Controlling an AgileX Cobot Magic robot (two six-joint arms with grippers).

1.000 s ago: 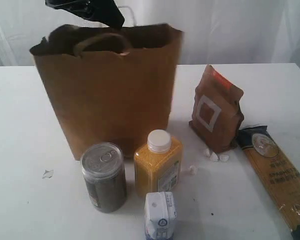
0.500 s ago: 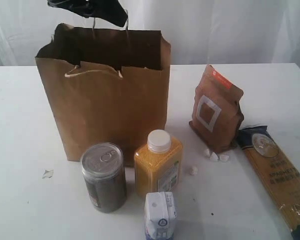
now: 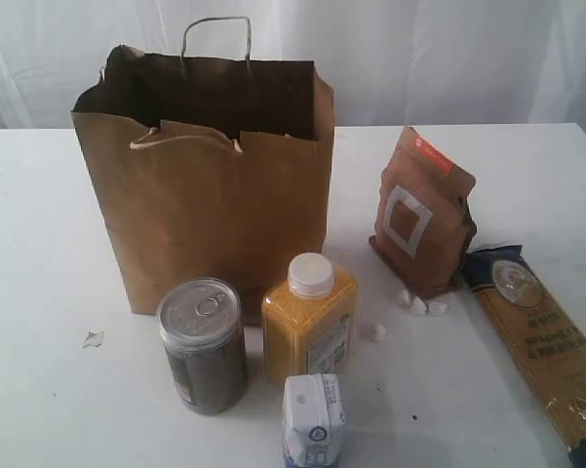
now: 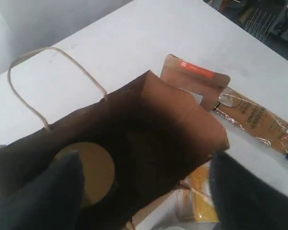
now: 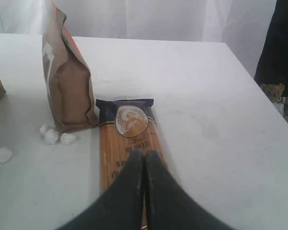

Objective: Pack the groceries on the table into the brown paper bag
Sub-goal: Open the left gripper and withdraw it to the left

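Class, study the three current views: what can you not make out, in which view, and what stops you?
Clear jar with gold lid: left wrist view shows only the lid; the dark inside of the brown paper bag hides the rest.
Spaghetti pack: exterior view, one end cut off by the frame's corner; right wrist view, the right gripper covers part.
Small white carton: exterior view, base cut off by the bottom edge.

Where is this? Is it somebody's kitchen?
Probably not: more like a robot practice room. The white table has plain white curtains behind it, and a black robot pincer is near the spaghetti pack.
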